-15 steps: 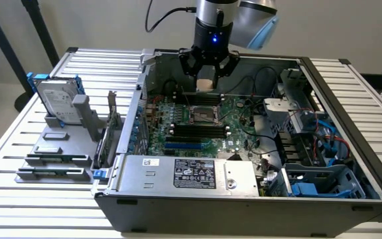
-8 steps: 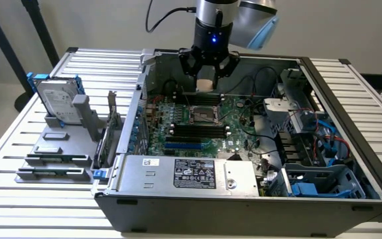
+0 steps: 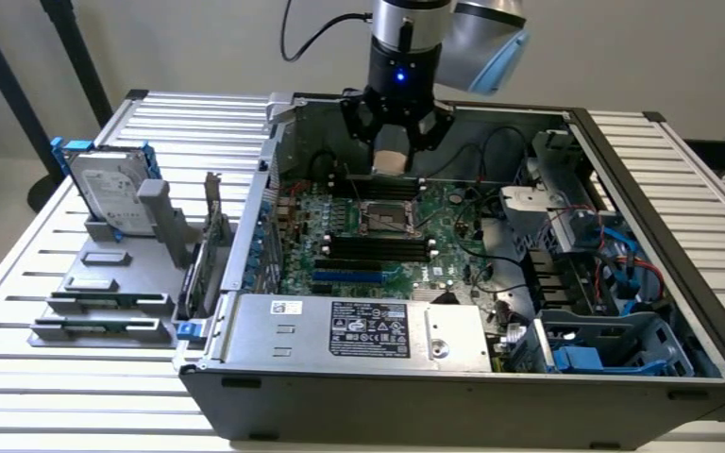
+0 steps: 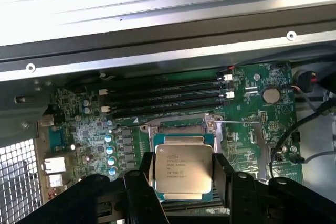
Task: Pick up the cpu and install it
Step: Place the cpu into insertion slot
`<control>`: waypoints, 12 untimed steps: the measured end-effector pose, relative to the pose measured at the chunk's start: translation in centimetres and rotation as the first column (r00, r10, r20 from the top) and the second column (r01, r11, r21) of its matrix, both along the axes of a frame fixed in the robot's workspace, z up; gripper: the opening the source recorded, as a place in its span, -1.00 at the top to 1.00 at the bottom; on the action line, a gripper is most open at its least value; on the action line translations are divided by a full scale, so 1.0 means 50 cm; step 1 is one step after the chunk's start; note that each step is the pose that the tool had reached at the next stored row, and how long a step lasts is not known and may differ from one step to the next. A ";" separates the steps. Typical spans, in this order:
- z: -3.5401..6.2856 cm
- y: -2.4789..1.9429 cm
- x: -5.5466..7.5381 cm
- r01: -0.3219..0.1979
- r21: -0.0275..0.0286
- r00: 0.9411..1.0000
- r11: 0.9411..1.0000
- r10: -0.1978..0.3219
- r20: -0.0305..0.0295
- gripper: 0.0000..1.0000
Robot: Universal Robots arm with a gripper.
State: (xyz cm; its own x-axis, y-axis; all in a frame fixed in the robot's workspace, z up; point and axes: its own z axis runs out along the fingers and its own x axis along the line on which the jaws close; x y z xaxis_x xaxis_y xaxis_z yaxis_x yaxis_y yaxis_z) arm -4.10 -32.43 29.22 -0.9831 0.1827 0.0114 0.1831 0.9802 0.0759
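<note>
Above motherboard (image 3: 453, 257): end effector (image 3: 395, 156) clamps cpu (image 4: 182, 169) edges.

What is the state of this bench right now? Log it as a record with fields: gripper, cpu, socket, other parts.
gripper: closed on the cpu, above the motherboard inside the open computer case
cpu: held by two edges between black fingers, printed metal top facing the wrist camera
cpu socket: open, cpu not seated in it
hard drive: upright in a grey stand outside the case, at the exterior view's left
power supply: mounted in the case
</note>
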 end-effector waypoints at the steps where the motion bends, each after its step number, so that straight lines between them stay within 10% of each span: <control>1: 0.000 0.0000 0.000 0.018 0.000 1.000 1.000 -0.018 0.000 -0.09; 12: -0.005 0.0000 0.000 0.216 0.000 0.976 0.976 -0.216 0.000 -0.09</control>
